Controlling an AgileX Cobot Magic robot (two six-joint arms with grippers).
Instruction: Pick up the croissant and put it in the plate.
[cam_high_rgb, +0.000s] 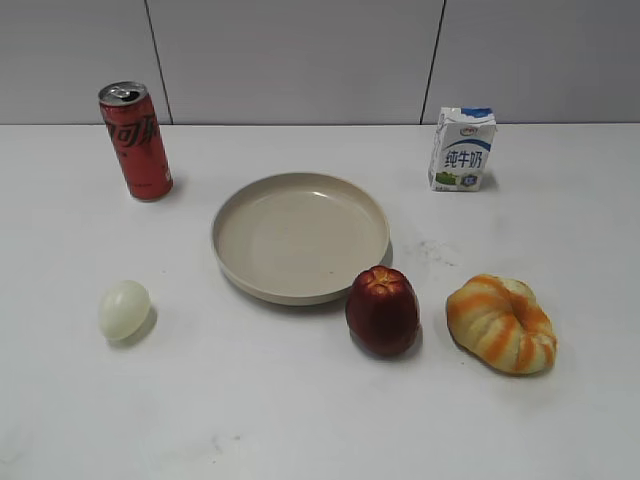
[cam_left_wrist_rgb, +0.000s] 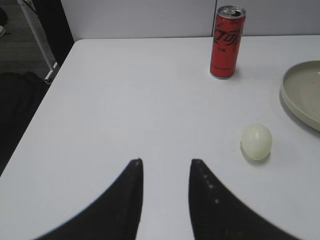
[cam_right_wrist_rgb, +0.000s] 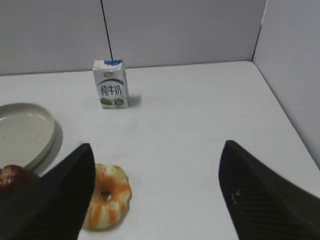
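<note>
My right claw (cam_right_wrist_rgb: 157, 172) hangs spread wide and empty above the desk (cam_high_rgb: 300, 410), croissant (cam_right_wrist_rgb: 106, 196) low by its left finger, ready for a drop. Croissant sits right of the apple (cam_high_rgb: 382, 311), outside the empty plate (cam_high_rgb: 300, 237). Only the left wrist view shows my left claw (cam_left_wrist_rgb: 166, 165): narrow, empty, parked near the egg (cam_left_wrist_rgb: 256, 142). Farthest: can (cam_high_rgb: 136, 140), milk carton (cam_high_rgb: 462, 149).

A staged lab test bench, not a lived-in room.
A bare white tabletop (cam_high_rgb: 300, 420) runs to plain grey panel walls (cam_high_rgb: 300, 55) along its far edge and right corner; off its left edge, a dark floor and a metal stand leg (cam_left_wrist_rgb: 37, 37).
</note>
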